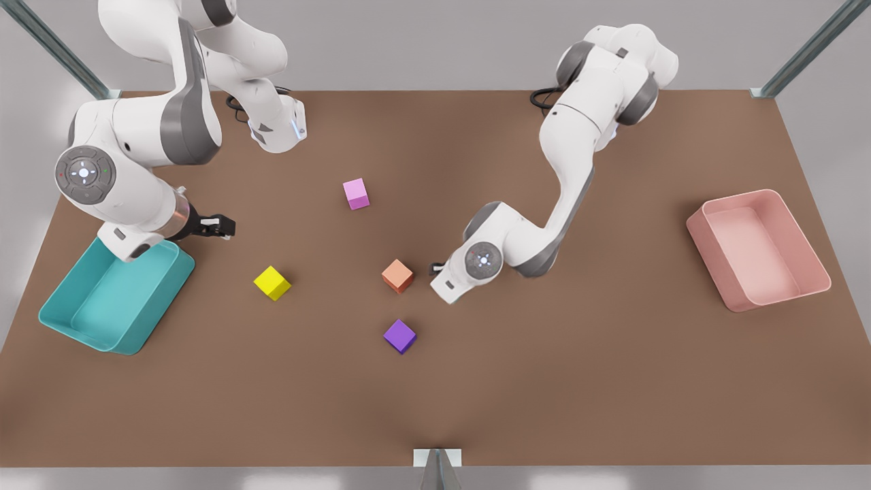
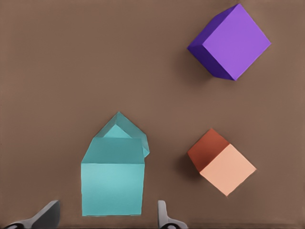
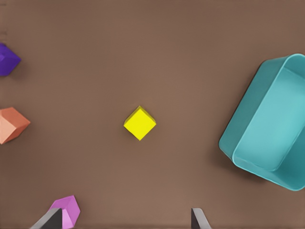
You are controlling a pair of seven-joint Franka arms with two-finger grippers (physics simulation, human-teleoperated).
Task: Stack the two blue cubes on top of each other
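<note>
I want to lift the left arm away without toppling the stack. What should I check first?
1. Upper blue cube over lower blue cube: ok, though it is twisted and offset, and the lower cube's corner pokes out.
2. Left gripper open, with its fingers clear of the upper cube's sides: ok, there is a gap on each side.
3. Upper cube resting flat on the lower one: cannot tell from overhead.
4. Orange cube apart from the stack: ok.
5. Right gripper out of the way: ok, it waits open by the teal bin.
</note>
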